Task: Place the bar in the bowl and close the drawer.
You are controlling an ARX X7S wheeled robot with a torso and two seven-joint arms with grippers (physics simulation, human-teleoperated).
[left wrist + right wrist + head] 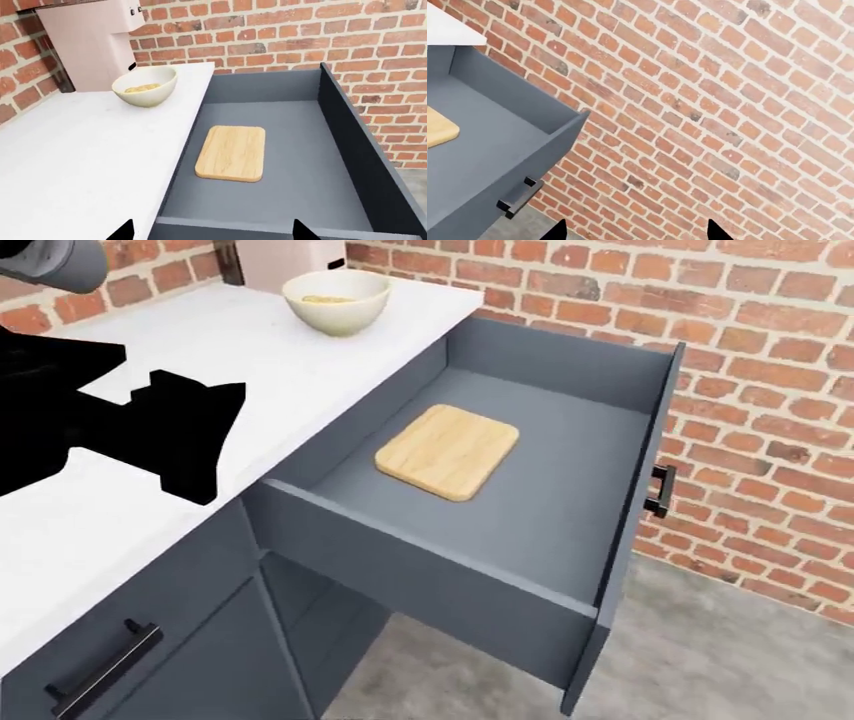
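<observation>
Both grippers' fingers point(127, 231) spread, holding nothing.

Both grippers barely show: the left gripper point(212, 231) and right gripper point(635, 231) are just two black fingertip points each at the wrist views' edges. The small tan grainy bar point(142, 88) sits half hidden behind the round cream bowl's point(144, 96) rim. The pale pink appliance point(97, 37) gets cut off up top.

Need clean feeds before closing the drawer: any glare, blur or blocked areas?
Head view: sharp, no glare, black arm silhouette covers the counter at left. Left wrist: crisp on the bowl and drawer. Right wrist: clear, mostly brick wall.
</observation>
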